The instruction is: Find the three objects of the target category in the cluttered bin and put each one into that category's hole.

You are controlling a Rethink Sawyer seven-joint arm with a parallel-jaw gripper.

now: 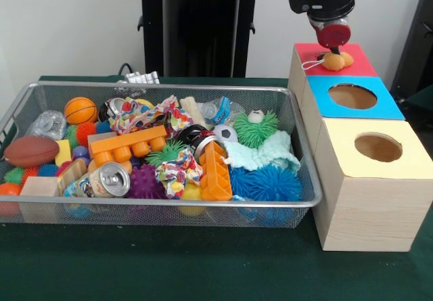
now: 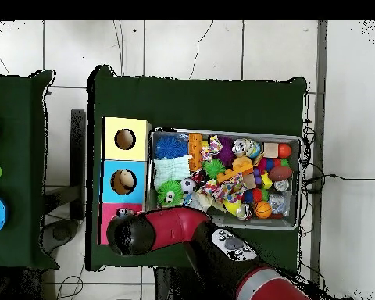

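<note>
My gripper [image 1: 333, 45] hangs over the red box [image 1: 358, 63] at the far end of the row of boxes. Directly under it, on the red top, sits a small tan and orange soft object [image 1: 333, 60] with a white string. Whether the gripper still holds it cannot be seen. In the overhead view the red arm [image 2: 167, 230] covers most of the red box [image 2: 107, 217] and hides the gripper. The wire bin [image 1: 169, 204] is full of toys: an orange basketball [image 1: 80, 109], a brown football [image 1: 30, 151] and a small soccer ball [image 1: 225, 133].
A blue box [image 1: 352, 97] and a yellow box [image 1: 377, 147], each with a round hole, stand beside the bin on the green cloth. The bin also holds spiky balls in green [image 1: 256, 128] and blue [image 1: 264, 182], orange blocks [image 1: 125, 144], a can [image 1: 108, 179] and crumpled cloth.
</note>
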